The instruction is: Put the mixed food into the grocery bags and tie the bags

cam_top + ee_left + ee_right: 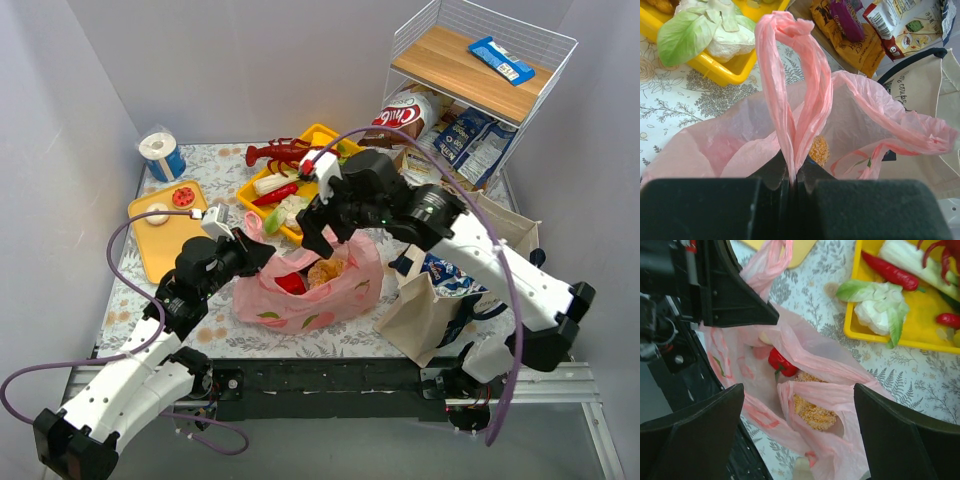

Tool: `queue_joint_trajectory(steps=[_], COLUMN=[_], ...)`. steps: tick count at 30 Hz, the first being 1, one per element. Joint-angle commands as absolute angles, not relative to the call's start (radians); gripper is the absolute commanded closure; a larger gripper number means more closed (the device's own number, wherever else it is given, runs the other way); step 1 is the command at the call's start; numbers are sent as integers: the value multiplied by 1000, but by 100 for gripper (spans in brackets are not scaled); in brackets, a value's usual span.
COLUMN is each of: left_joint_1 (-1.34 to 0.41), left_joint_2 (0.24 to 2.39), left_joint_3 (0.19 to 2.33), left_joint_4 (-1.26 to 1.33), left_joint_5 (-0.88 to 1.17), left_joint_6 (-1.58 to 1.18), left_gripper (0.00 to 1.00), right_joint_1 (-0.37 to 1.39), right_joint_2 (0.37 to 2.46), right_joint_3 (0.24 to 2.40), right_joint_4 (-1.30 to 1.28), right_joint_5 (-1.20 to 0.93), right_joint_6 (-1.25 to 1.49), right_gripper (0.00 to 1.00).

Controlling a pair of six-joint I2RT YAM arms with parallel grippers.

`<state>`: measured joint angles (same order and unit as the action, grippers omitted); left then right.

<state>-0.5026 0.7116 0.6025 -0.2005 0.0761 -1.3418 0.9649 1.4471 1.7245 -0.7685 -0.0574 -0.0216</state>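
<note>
Step in hand: tying the pink bag (318,292); filling it looks finished, as far as I can judge.
Pink bag, place: middle of the surface, near side, between the two arms, just left of the canvas tote (420,312).
Left fingers (791,177): pressed fully together on one handle loop (790,75), which stands up twisted above them.
Right fingers (328,236): spread wide and holding nothing, hanging over the bag's open mouth.
Next move, my guess: the right fingers need to drop onto the second handle loop (912,136), lying slack on the bag's right side, and close on it so that the two loops can be crossed.
Count, bags: two, one pink and one canvas.
Count, handle loops on the pink bag: two, one held and one free.
Count, food seen inside the pink bag: two pieces, a red pepper (780,362) and an orange crumbed piece (812,412).
Left out: toy vegetables in the yellow tray (855,332), just beyond the bag.
Tote contents: at least one blue packet; more I cannot tell.
</note>
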Motion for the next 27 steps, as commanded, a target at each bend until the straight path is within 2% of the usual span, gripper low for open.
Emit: queue_joint_trajectory(steps=[1,5,7,8,10,11,12,14,17,20,22,27], left_joint_1=[-505,-506,-505,-505,-505,-506,-505,-506,-505,-505,-505,-505], left_joint_2=[695,699,707,710,716,715,713,701,672,635,618,553], left_joint_3=[618,626,632,635,647,652,660,690,728,732,723,683], left_joint_4=[-196,-195,-195,-196,-202,-209,-225,-248,-300,-334,-357,-524], left_joint_5=[75,72,72,72,64,57,43,-26,-127,-212,-257,-409], left_joint_6=[-1330,-1325,-1322,-1318,-1315,-1313,-1313,-1316,-1338,-1387,-1449,-1643], left_gripper=[100,100,100,100,100,100,100,100,100,100,100,100], right_joint_1=[966,966,966,968,968,966,966,965,945,881,827,597], right_joint_2=[1514,1526,1539,1545,1560,1563,1568,1577,1604,1614,1580,1422], right_joint_3=[1759,1733,1730,1735,1755,1767,1784,1870,2046,2103,2047,1688], right_joint_4=[-831,-824,-821,-825,-834,-842,-848,-873,-949,-994,-996,-948], right_joint_5=[-136,-144,-131,-115,-47,-22,0,150,325,452,501,485], right_joint_6=[-139,-161,-163,-157,-134,-127,-120,-88,-58,-29,-8,171], right_gripper=[3,4,10,23,40,61,78,98,99,99,99,99])
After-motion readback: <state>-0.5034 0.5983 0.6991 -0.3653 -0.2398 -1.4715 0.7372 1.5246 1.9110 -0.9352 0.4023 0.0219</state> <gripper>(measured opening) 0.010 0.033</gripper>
